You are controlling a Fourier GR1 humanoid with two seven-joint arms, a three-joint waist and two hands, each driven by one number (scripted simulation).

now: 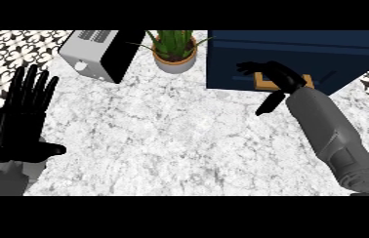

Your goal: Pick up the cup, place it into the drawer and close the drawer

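left hand (27,116): at the view's left edge, open, back of the hand facing the camera, fingers straight and pointing up, thumb sticking out to the right at the bottom. resting pose; only a short grey bit of wrist shows below it.

right forearm (328,134): grey, enters from the lower right corner and runs up and to the left, long and nearly straight.

right hand (277,76): at the end of that forearm, upper right of the view. fingers spread and reaching to the left, slightly bent; thumb pointing down and left, apart from the fingers. it seems to hold nothing, though the palm side is hidden.
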